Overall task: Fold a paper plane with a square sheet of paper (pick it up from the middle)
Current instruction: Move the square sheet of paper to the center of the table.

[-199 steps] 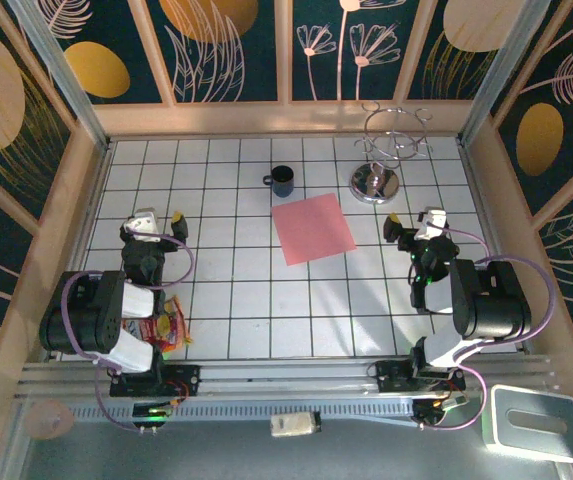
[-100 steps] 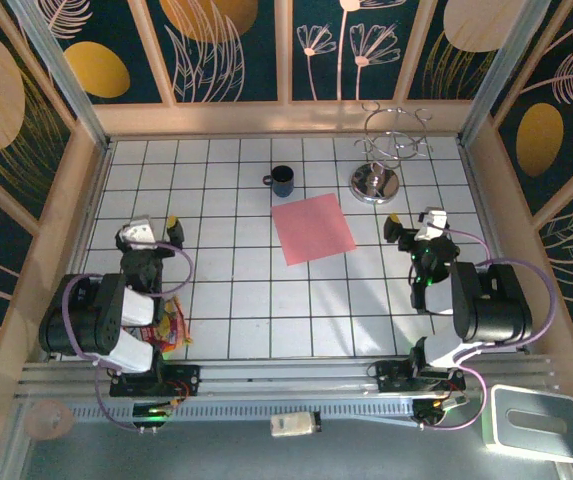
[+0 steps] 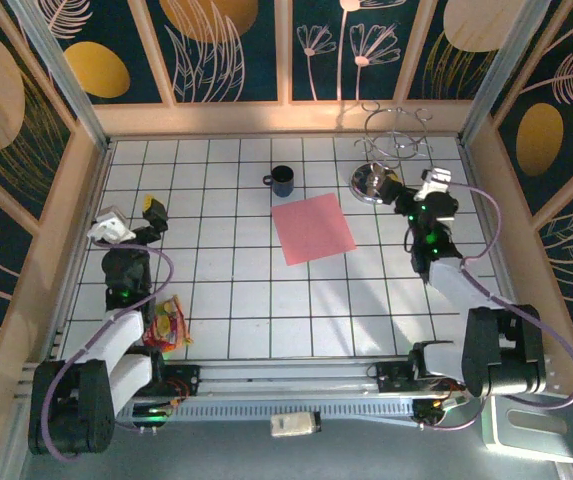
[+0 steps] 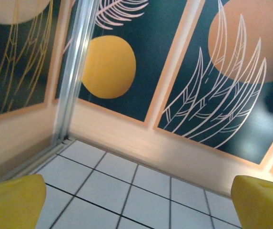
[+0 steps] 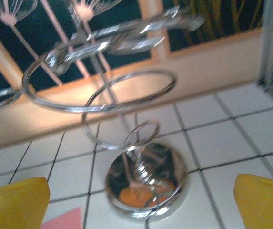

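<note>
The pink paper sheet (image 3: 313, 229) lies flat and square near the middle of the white tiled worktop (image 3: 236, 300), with no fold in it that I can see and nothing touching it. A dark mug (image 3: 282, 180) stands just past its far left corner, and a shiny wire stand (image 3: 374, 181) stands past its far right corner.

The left claw (image 3: 132, 217) hangs over the left side of the worktop, well apart from the paper. Its jaws are wide and hold nothing. From its wrist, the 2 yellow pads (image 4: 12, 200) sit at the bottom corners, with bare tiles and the leaf-patterned wall between them.

The right claw (image 3: 413, 188) is just beside the stand's round base, to the right of the paper's far edge. It is also wide and holds nothing. From its wrist the stand is straight ahead between the pads, and a pink corner of the sheet shows at the lower left.

A red and yellow packet (image 3: 169, 325) lies near the left arm.
</note>
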Robot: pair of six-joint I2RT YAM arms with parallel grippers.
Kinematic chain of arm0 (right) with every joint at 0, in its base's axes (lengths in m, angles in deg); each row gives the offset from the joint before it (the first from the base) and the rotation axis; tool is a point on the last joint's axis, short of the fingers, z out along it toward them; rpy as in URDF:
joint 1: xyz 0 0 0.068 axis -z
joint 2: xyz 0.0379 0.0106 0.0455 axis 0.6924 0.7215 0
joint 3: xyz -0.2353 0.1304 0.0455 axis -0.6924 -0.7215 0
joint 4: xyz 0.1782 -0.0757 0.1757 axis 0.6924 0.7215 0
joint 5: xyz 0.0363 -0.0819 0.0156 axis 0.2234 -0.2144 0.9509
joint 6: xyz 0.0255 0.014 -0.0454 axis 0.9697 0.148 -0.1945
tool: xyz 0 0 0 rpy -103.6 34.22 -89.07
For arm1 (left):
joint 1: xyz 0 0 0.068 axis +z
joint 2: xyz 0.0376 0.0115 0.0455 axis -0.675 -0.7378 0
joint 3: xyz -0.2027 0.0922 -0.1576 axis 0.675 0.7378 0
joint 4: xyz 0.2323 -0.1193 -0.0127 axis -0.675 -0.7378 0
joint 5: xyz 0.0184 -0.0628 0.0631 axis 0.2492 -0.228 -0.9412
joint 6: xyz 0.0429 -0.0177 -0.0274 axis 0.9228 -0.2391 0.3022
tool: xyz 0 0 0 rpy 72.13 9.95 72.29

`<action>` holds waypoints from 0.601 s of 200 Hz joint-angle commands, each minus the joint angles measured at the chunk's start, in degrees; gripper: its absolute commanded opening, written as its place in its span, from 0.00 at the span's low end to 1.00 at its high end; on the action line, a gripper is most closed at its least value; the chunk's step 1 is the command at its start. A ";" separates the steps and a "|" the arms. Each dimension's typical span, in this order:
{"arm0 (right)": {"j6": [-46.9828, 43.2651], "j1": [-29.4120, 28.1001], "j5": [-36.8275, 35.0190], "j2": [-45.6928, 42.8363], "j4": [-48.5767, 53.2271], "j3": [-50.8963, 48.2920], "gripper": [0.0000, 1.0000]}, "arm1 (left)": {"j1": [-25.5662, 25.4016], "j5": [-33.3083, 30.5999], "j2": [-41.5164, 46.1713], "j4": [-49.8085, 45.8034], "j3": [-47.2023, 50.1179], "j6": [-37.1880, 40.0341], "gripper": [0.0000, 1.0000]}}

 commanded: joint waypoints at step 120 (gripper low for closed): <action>25.03 -17.96 15.82 35.05 22.01 28.67 0.84 | 0.14 32.71 -15.73 -12.46 -10.08 -27.29 0.99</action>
